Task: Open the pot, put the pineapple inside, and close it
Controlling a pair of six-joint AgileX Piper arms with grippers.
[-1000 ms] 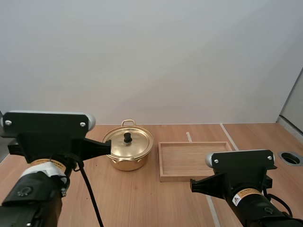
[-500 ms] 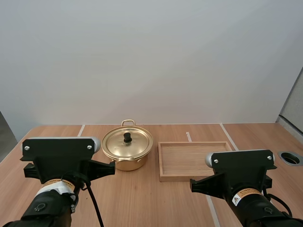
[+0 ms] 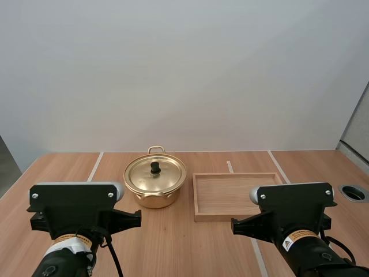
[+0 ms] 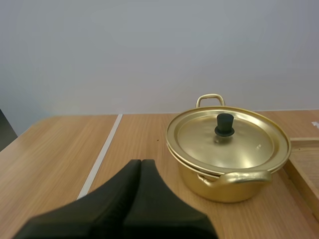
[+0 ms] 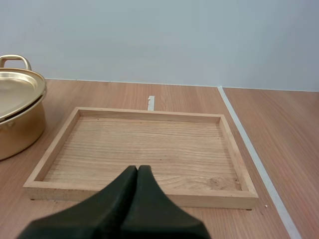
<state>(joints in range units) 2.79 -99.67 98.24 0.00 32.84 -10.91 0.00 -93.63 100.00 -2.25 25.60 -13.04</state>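
A gold pot (image 3: 155,183) stands at the table's middle with its lid (image 4: 228,138) on, a black knob (image 4: 224,124) on top. In the left wrist view my left gripper (image 4: 141,164) is shut on nothing, its fingers together as one dark wedge, short of the pot and to its left. My right gripper (image 5: 137,171) is also shut on nothing, at the near rim of a wooden tray (image 5: 55,153) that holds nothing. The pot (image 5: 17,119) sits just left of that tray. I see no pineapple.
The wooden tray (image 3: 199,196) lies right of the pot on the wooden table. Pale tape lines (image 3: 95,166) cross the tabletop left of the pot and right of the tray. A round grommet hole (image 3: 353,193) sits at the far right edge.
My left arm has dropped lower and drawn back toward the near edge, uncovering the pot's left side. The right arm, pot and tray have not moved.
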